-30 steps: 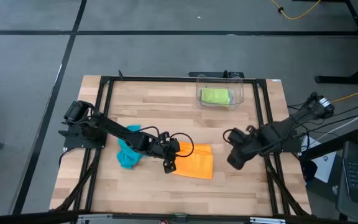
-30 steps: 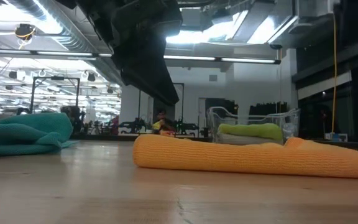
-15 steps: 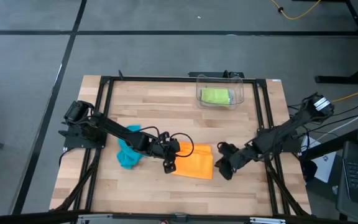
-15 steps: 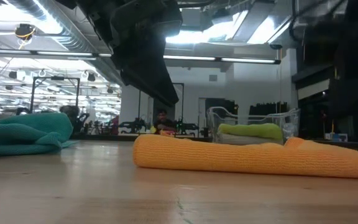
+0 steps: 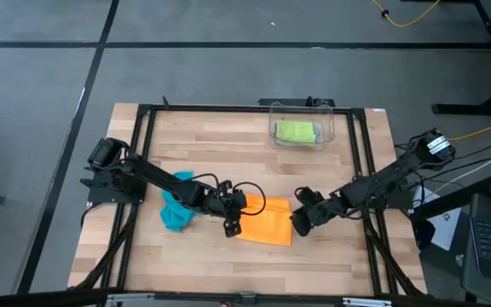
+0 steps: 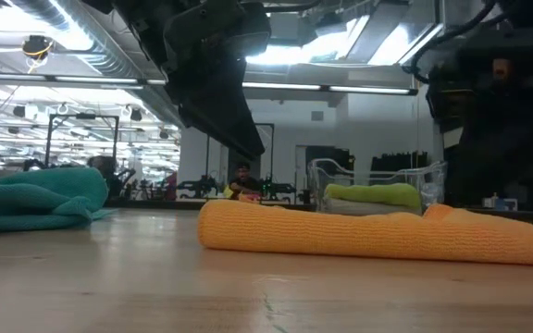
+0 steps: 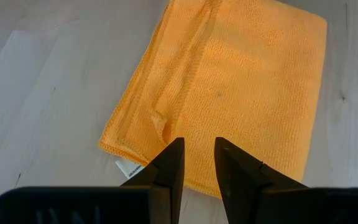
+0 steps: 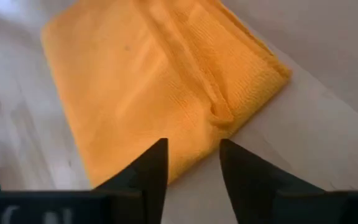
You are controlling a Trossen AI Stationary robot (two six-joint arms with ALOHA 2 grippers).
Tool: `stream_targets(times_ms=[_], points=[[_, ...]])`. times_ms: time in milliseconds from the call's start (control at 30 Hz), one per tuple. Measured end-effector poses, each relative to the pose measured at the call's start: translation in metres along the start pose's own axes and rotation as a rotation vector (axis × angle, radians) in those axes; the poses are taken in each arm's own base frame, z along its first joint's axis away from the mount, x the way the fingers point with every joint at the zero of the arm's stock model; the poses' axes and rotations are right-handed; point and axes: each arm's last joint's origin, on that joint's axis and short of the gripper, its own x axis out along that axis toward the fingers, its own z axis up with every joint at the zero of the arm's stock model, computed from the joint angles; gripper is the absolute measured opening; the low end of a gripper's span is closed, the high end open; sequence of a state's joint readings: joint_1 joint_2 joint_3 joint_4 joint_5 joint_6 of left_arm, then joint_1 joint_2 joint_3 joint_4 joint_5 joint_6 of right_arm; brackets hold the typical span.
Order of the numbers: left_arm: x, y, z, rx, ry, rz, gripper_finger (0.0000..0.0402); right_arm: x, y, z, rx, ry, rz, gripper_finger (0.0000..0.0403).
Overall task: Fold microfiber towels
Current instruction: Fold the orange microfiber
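Left arm reaching from table's left side toward centre, stretched low and long. Left gripper pointing down near table surface, fingers standing slightly parted with a narrow gap, gripping nothing. Right arm reaching in from table's right side, angled down toward centre. Right gripper hanging low just above the surface, fingers spread apart with a clear gap, holding nothing. Both grippers facing each other across the middle, apart, not touching.
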State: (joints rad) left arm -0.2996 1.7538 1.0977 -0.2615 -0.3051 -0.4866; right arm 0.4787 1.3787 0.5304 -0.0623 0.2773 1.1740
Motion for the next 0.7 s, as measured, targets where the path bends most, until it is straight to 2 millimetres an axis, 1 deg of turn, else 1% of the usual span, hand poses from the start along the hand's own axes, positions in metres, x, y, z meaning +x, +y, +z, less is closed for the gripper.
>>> stream_targets(times_ms=[167, 300, 500, 600, 700], points=[[0.000, 0.000, 0.000, 0.000, 0.000, 0.001, 0.0080, 0.008, -0.003, -0.001, 0.000, 0.011, -0.027, 0.0184], [0.000, 0.000, 0.000, 0.001, 0.000, 0.001, 0.0080, 0.015, -0.003, -0.001, 0.002, -0.002, -0.029, 0.0196], [0.000, 0.000, 0.000, 0.001, 0.000, 0.002, 0.0080, 0.021, -0.006, 0.000, 0.007, -0.031, -0.063, 0.0192], [0.000, 0.000, 0.000, 0.001, -0.003, 0.007, 0.0080, 0.025, -0.008, -0.001, 0.003, -0.025, -0.080, 0.0176], [0.000, 0.001, 0.000, 0.000, -0.011, 0.023, 0.0080, 0.026, -0.009, -0.002, 0.001, -0.023, -0.085, 0.0152]])
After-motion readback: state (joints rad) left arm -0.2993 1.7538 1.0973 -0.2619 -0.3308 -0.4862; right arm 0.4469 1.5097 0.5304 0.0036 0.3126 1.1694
